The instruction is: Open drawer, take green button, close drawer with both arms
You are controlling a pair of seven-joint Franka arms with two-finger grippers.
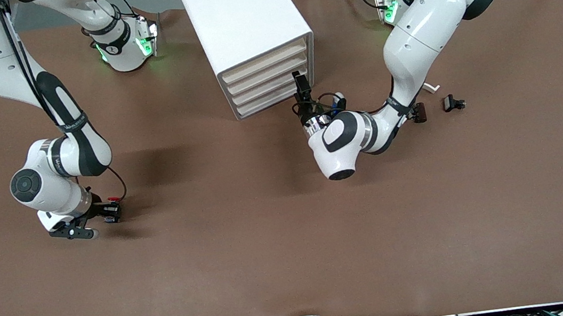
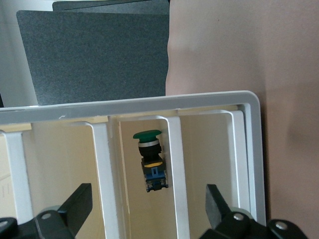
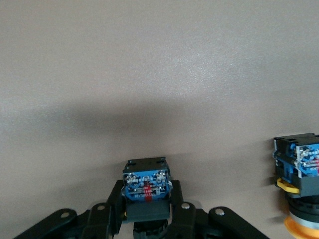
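While spread wide, left hand empty

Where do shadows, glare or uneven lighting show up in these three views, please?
Front view: soft arm shadows on the table, green lamp glow by both bases. Left wrist view: evenly lit green button in the drawer, the open left gripper a dark silhouette. Right wrist view: a broad shadow band on the table near the right gripper gripping a blue-based button.
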